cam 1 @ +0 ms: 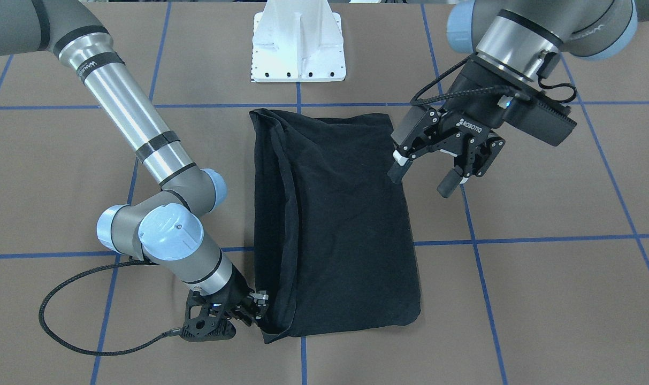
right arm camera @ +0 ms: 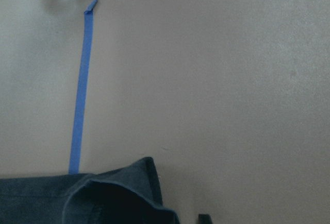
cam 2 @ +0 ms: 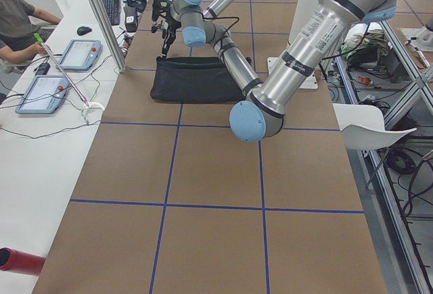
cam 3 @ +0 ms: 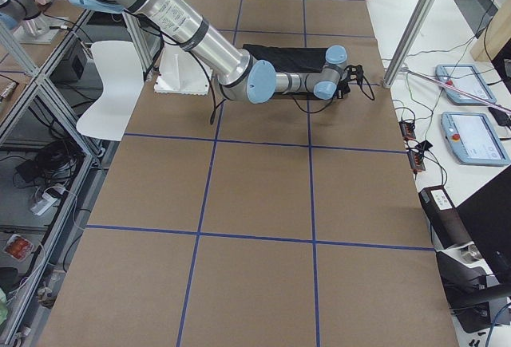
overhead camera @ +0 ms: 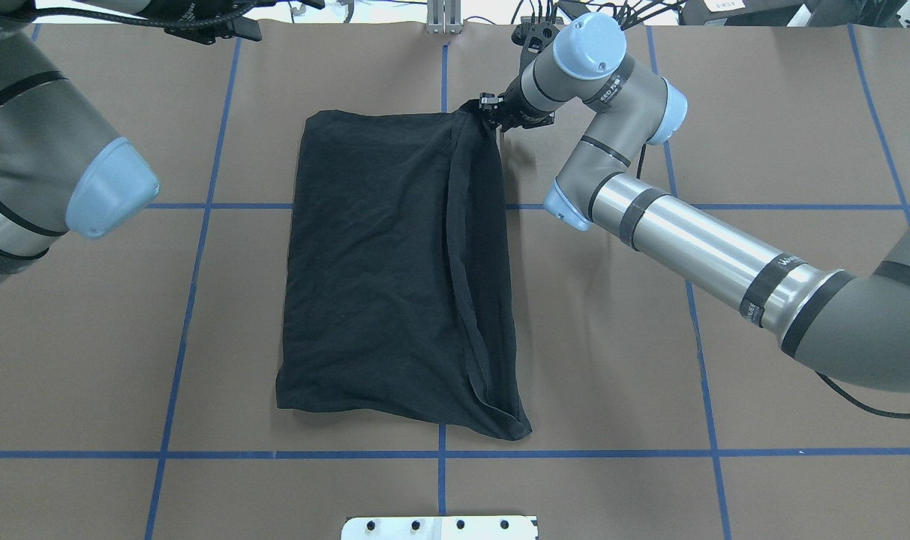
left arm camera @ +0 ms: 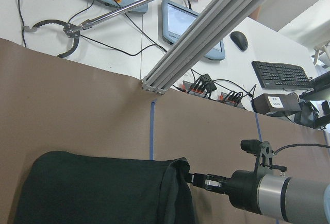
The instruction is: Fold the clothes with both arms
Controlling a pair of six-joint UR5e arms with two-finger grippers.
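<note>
The black T-shirt (cam 1: 335,214) (overhead camera: 379,262) lies flat on the brown table as a folded rectangle, plain side up, with a narrow folded strip along its robot-right edge. My right gripper (cam 1: 257,310) (overhead camera: 487,107) lies low at the shirt's far right corner. In the left wrist view its fingers (left arm camera: 198,180) meet the slightly raised corner and look shut on it. The right wrist view shows that corner (right arm camera: 118,193) and one fingertip (right arm camera: 204,218). My left gripper (cam 1: 421,183) hangs open and empty above the shirt's left edge, toward its far end.
The white pedestal base (cam 1: 297,48) (overhead camera: 439,527) stands at the robot's side of the table. Blue tape lines (overhead camera: 192,225) grid the brown surface. Beyond the far edge are an aluminium post (left arm camera: 206,33), tablets, cables and a seated person (cam 2: 20,17).
</note>
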